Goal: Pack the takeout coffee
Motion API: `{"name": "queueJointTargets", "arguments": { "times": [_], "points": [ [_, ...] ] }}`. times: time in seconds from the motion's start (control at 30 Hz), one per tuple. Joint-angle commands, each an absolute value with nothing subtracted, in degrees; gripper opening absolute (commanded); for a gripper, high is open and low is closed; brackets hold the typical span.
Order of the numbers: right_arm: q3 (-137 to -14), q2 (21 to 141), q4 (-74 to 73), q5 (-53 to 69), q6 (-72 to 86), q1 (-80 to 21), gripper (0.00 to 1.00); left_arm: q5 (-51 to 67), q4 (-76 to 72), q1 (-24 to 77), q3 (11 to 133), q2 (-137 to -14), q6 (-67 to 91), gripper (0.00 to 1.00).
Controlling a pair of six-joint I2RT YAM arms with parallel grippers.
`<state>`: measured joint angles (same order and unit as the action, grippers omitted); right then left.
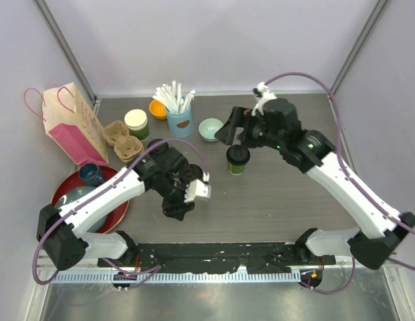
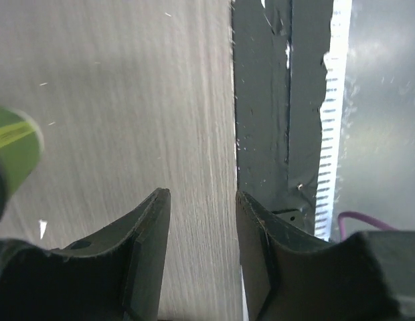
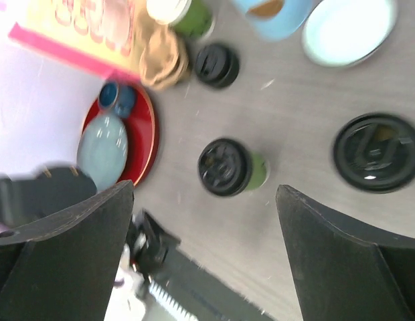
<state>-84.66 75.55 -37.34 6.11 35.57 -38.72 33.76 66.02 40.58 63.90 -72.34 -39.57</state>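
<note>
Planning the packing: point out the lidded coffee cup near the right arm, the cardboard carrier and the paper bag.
lidded coffee cup (image 1: 238, 154): top view, black lid.
cardboard carrier (image 1: 124, 140): top view, its middle.
paper bag (image 1: 70, 115): top view, tan face.

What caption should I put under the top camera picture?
Open right gripper hovers near a lidded green coffee cup.

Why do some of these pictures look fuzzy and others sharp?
Right wrist view: everything is smeared, as if by motion, and the bag's lettering is blurred. Left wrist view: the green cup at the edge is out of focus, the table grain sharp. Top view: crisp, evenly lit.
</note>
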Motion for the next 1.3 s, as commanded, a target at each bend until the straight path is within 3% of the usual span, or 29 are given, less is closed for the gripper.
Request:
{"name": "queueJointTargets", "arguments": {
  "times": [0.0, 0.13, 0.23, 0.37, 1.27],
  "points": [
    [-80.70, 67.43, -33.58, -13.33, 30.41, -37.88, 0.93, 22.08, 60.84, 51.47, 58.90, -73.47, -40.35, 0.45],
    [-78.31, 62.33, -31.64, -16.17, 28.92, -37.71, 0.93, 7.08, 47.68, 56.77, 54.41, -77.51, -39.11, 0.31],
    [-77.70, 61.09, -31.99, -16.96, 28.30, -37.71, 0.93, 2.04, 42.73, 59.50, 52.91, -80.93, -39.11, 0.22],
    [-76.55, 59.59, -31.99, -17.84, 27.77, -37.79, 0.93, -2.19, 39.91, 60.21, 54.58, -85.77, -39.03, 0.00],
    [-77.87, 61.08, -32.26, -18.37, 23.47, -37.71, 0.93, -13.88, 26.73, 53.79, 52.38, -99.66, -48.24, 0.00]
  ]
}}
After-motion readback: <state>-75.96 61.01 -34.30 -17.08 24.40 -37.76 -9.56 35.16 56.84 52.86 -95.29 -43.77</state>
